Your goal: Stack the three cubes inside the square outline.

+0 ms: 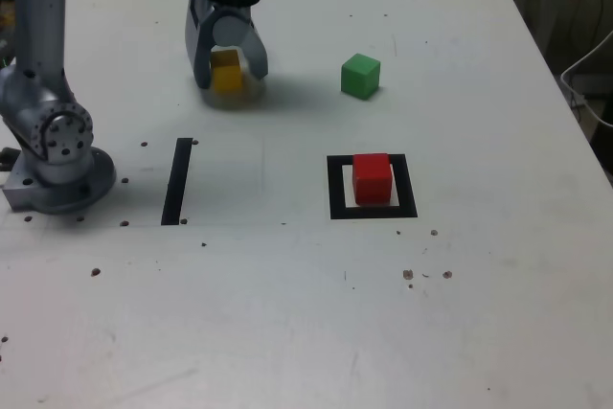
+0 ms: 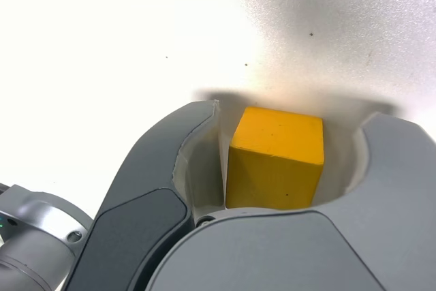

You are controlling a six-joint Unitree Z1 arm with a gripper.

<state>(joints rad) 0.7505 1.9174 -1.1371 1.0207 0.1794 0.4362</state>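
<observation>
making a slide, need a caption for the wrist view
Gripper straddling the yellow cube on the white table, jaws partly closed around it.

White speckled table (image 1: 287,332); dark background beyond far edge; white cable (image 1: 586,74) at exterior view's right.

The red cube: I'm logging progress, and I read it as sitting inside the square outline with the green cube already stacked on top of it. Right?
Not quite. The red cube does sit inside the square outline, but nothing is on top of it. The exterior view shows the green cube alone on the table, farther back.
</observation>
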